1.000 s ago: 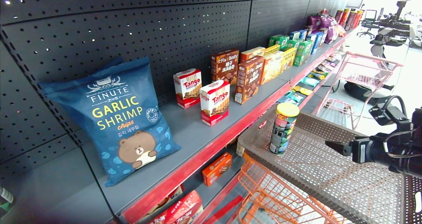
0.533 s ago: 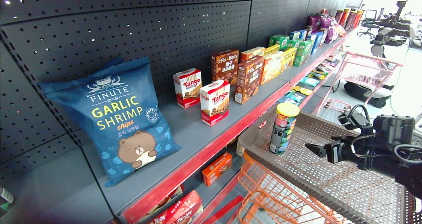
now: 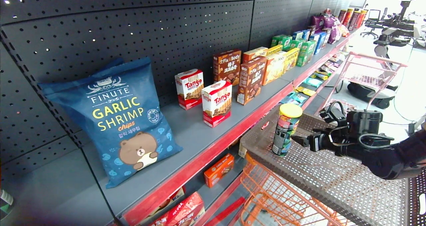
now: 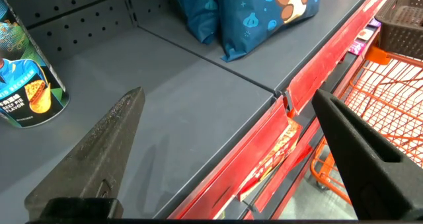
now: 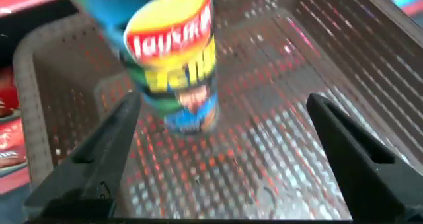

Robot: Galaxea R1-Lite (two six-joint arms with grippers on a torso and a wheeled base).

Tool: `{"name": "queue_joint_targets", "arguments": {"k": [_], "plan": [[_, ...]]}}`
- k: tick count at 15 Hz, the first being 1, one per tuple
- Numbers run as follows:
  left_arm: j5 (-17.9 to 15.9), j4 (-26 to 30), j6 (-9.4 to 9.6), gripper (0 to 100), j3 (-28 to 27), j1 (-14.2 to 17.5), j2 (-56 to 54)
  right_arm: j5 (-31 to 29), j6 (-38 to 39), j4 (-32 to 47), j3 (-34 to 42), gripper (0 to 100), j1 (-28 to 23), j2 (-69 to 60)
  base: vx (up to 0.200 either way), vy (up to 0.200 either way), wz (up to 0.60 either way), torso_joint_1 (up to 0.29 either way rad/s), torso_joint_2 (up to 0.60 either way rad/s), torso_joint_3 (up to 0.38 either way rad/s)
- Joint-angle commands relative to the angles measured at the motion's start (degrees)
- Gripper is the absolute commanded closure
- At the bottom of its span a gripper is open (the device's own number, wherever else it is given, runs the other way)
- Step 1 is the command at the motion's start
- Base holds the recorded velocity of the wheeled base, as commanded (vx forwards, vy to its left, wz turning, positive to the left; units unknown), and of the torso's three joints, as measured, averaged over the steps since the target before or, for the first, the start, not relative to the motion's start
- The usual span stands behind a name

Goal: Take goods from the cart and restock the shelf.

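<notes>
The yellow-lidded can (image 3: 286,130), its label too blurred to read, stands on the cart's perforated tray (image 3: 332,172). The right gripper (image 3: 299,138), fingers wide, sits just beside it; the left gripper (image 4: 228,97) gapes over the shelf (image 4: 192,118).

Left claw (image 4: 228,97) spread wide above the grey shelf (image 4: 165,108), printed can (image 4: 26,75) standing on the shelf, blue snack bag (image 4: 264,12) farther along the shelf, red front edge (image 4: 317,72) of the shelf, orange wire cart (image 4: 390,85) beyond that edge
</notes>
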Motion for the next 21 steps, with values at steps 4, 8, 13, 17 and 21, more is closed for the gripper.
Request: {"name": "queue_joint_targets", "arguments": {"k": [4, 8, 13, 17, 21], "plan": [[-0.01, 0.00, 0.02, 0, 0.00, 0.01, -0.02, 5.90, -0.06, 0.00, -8.33, 0, 0.21, 5.60, 0.000, 0.000, 0.00, 0.000, 0.00, 0.000], [-0.01, 0.00, 0.02, 0, 0.00, 0.01, -0.02, 6.77, -0.06, -0.17, -12.64, 0, 1.44, 8.41, 0.000, 0.000, 0.00, 0.000, 0.00, 0.000], [-0.01, 0.00, 0.02, 0, 0.00, 0.01, -0.02, 6.69, 0.21, -0.26, -16.77, 0, 3.46, 11.22, 0.000, 0.000, 0.00, 0.000, 0.00, 0.000], [-0.01, 0.00, 0.02, 0, 0.00, 0.01, -0.02, 6.77, 0.65, 0.18, -17.12, 0, 3.29, 12.19, 0.000, 0.000, 0.00, 0.000, 0.00, 0.000], [-0.01, 0.00, 0.02, 0, 0.00, 0.01, -0.02, 10.64, 0.91, -0.17, -17.47, 100, 2.85, 12.28, 0.000, 0.000, 0.00, 0.000, 0.00, 0.000]]}}
